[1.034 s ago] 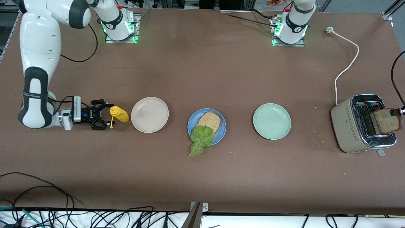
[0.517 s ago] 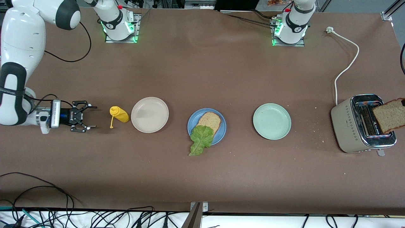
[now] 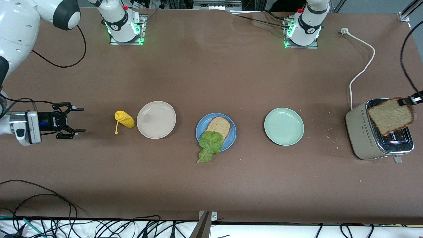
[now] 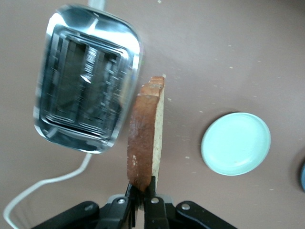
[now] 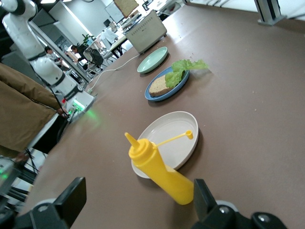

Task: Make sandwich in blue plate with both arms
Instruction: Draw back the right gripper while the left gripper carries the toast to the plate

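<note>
The blue plate (image 3: 200, 127) sits mid-table with one bread slice (image 3: 218, 126) on it. A lettuce leaf (image 3: 209, 145) lies over the slice's edge and hangs past the rim toward the front camera. My left gripper (image 3: 409, 100) is shut on a second bread slice (image 3: 391, 115), which it holds in the air over the toaster (image 3: 363, 132). In the left wrist view the slice (image 4: 147, 133) stands edge-on between the gripper (image 4: 142, 187) fingers. My right gripper (image 3: 78, 119) is open and raised near the right arm's end of the table, apart from the yellow bottle (image 3: 125, 119).
A beige plate (image 3: 156, 119) lies beside the yellow bottle, and a pale green plate (image 3: 284, 126) lies between the blue plate and the toaster. The toaster's white cord (image 3: 362, 71) runs toward the left arm's base. Crumbs dot the table near the toaster.
The left gripper has lifted the bread slice out of the toaster slot and up over the toaster. The right gripper has drawn back from the yellow bottle, still open.
</note>
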Robot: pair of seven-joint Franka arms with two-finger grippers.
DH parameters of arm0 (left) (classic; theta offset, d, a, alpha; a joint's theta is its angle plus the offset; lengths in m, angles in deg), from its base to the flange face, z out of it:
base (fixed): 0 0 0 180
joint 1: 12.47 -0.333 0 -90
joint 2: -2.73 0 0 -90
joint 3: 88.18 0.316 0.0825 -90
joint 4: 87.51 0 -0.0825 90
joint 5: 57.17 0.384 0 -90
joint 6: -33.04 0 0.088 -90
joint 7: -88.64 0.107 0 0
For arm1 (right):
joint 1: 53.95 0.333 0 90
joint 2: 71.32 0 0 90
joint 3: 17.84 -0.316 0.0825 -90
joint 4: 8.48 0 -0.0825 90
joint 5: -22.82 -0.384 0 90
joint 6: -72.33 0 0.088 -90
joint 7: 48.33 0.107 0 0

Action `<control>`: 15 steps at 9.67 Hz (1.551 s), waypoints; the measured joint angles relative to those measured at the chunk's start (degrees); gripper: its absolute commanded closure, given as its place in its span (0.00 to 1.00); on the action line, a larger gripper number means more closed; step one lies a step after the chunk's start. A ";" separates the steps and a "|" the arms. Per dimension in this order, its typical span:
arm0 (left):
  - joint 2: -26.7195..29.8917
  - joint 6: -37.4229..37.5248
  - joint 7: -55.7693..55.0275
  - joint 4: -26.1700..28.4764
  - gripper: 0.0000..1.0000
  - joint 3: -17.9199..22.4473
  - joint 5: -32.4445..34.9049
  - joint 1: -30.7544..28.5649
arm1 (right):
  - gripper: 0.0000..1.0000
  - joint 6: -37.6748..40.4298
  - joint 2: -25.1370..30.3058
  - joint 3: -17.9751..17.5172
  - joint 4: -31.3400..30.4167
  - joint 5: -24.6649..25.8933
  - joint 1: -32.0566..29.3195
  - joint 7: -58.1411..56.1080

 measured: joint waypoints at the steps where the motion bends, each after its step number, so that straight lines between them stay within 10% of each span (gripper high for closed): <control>1: -0.09 0.03 -6.59 0.52 1.00 -3.50 -1.03 0.20 | 0.00 1.11 0.29 0.42 1.49 0.15 0.04 5.19; 5: -1.18 -3.94 -26.47 1.31 1.00 -7.22 -10.94 5.20 | 0.00 -2.39 5.86 -0.22 4.51 9.37 3.16 25.78; 15: -11.44 -41.68 -61.65 4.49 1.00 -7.32 -11.27 29.60 | 0.00 -20.87 37.36 -29.21 -11.74 63.68 3.17 90.11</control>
